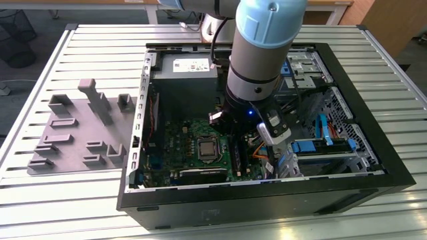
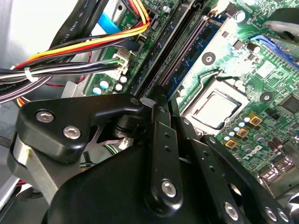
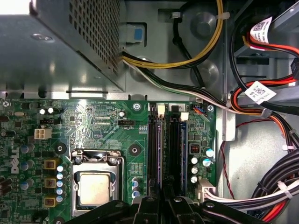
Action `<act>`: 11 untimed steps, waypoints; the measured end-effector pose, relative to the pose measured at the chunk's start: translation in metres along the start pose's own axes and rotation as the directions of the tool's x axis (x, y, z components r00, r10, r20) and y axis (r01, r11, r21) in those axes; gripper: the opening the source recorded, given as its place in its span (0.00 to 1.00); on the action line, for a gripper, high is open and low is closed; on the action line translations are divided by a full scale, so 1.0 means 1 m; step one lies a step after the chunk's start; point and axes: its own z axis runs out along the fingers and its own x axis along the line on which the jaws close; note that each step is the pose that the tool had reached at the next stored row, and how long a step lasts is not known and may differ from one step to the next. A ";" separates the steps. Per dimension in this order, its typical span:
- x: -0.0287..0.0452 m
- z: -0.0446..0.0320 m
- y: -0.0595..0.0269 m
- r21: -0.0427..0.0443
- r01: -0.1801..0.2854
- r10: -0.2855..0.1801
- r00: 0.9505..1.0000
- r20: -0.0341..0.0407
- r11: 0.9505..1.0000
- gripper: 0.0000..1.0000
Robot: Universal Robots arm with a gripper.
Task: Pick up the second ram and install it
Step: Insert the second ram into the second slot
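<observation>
My gripper point(image 1: 232, 141) reaches down into the open computer case point(image 1: 267, 200), over the black memory slots of the green motherboard point(image 3: 103, 126). In both wrist views its black fingers point(image 2: 159, 121) stand close together on a thin stick set on edge in a slot, the second ram point(image 3: 159, 149) point(image 2: 182, 50). That stick runs straight out from the gripper point(image 3: 162, 198) point(image 2: 161, 100). Another blue-green stick point(image 3: 184, 149) point(image 2: 198, 51) with dark chips sits two slots over. How deep the held stick sits in its slot is hidden.
The silver processor socket point(image 3: 96, 186) point(image 2: 215, 105) lies close beside the slots. The perforated power supply box point(image 3: 70, 37) and thick cable bundles point(image 3: 261, 116) point(image 2: 70, 56) crowd the other sides. A grey fixture plate with blocks point(image 1: 80, 130) lies on the slatted table at the exterior view's left.
</observation>
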 end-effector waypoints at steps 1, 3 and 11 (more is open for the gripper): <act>0.0000 0.0000 0.0000 0.000 0.000 0.000 1.000 0.000 1.000 0.14; 0.0000 0.0000 0.0000 0.000 0.000 0.000 1.000 -0.001 1.000 0.14; 0.0004 0.0001 0.0006 0.000 -0.001 0.001 1.000 -0.001 1.000 0.14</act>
